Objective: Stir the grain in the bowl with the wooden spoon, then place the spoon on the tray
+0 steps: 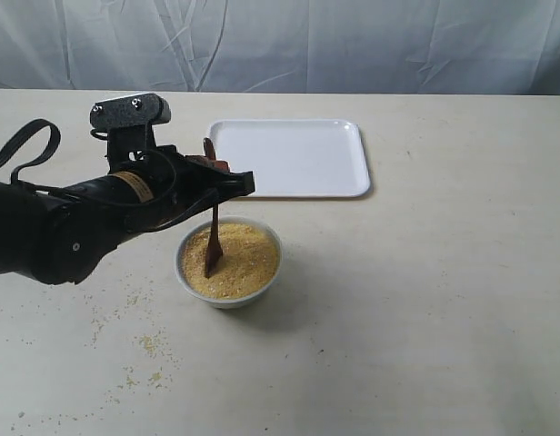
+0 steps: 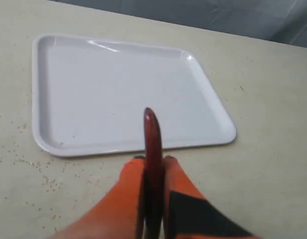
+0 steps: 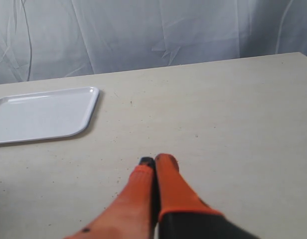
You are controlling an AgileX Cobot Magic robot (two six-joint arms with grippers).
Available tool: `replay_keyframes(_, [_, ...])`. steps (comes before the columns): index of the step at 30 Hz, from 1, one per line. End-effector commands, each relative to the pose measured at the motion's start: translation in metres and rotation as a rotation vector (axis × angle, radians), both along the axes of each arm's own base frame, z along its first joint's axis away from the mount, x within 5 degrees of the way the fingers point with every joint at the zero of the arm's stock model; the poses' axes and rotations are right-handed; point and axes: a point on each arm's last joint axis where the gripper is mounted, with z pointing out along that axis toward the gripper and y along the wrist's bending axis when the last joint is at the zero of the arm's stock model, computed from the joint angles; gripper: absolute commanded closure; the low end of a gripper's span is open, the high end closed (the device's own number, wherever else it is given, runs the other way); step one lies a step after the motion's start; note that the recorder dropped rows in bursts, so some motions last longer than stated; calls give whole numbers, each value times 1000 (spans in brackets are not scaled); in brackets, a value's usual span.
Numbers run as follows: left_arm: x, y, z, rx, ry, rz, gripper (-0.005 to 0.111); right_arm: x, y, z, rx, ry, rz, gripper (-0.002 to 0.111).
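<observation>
While the wooden spoon stands in grain, the tray lies nearby.

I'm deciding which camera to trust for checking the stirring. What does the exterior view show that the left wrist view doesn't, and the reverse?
Only the exterior view shows the bowl, the grain in it, and the wooden spoon with its head dipped into that grain. Only the left wrist view shows, up close, the orange fingers pinching the spoon's handle from both sides. Both show the tray, the spoon's handle and the left claw shut on it.
</observation>
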Motion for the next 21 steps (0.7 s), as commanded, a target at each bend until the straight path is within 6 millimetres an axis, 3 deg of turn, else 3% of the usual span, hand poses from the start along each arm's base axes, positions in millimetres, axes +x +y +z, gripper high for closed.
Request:
replay_keyframes(1, [0,0,1,-17,-2,3,107,0,0,0,-1,-16,-6,108])
replay_keyframes(9, [-3,0,26,-14,-123,-58,107,0,0,0,-1,-16,-6,108])
replay_keyframes(16, [-4,-2,28,107,-221,-141,107,0,0,0,-1,-16,-6,108])
replay_keyframes(21, [-3,-2,31,102,-252,-141,107,0,0,0,-1,-16,-6,108])
